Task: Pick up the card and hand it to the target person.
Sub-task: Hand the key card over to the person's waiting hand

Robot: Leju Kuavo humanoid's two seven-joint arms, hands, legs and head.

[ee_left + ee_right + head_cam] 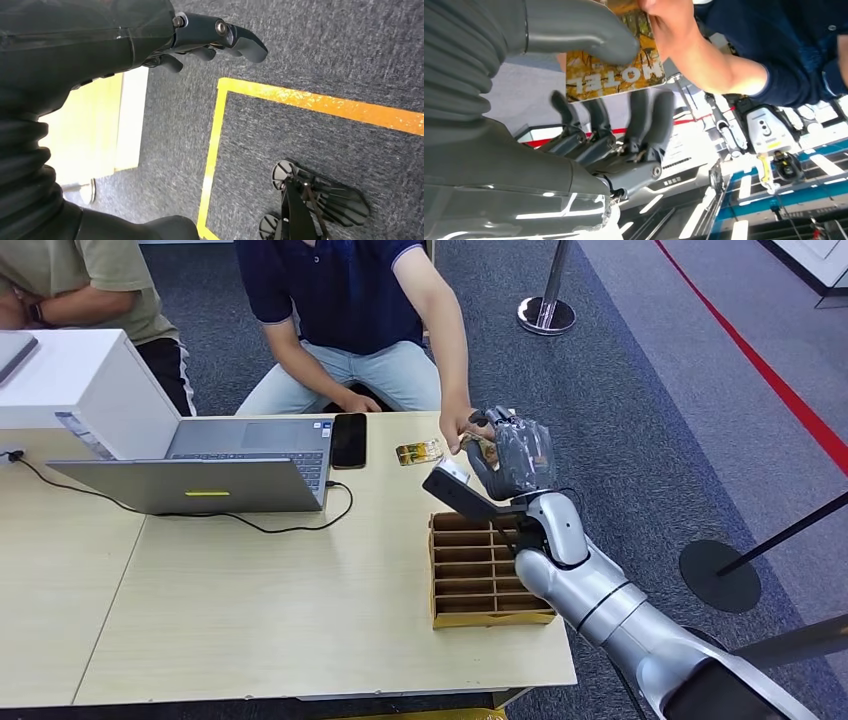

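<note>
Yellow-brown card [614, 70] printed "HOTEL" held by person at open right hand [515, 455], dark fingers [644, 117] clear of it; raised past far right table edge [560, 620], above slotted cardboard organiser [485, 575]. Person's hand [462, 428] gripping card's end. Second card [418, 452] flat on table beside phone [348, 440]. Laptop [215, 470] well left. Open carpet right of table. Left hand [210, 37] hanging over carpet, fingers extended, holding nothing.

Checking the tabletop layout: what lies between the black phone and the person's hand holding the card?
In the head view, a second card lies between the phone and the person's hand.
</note>
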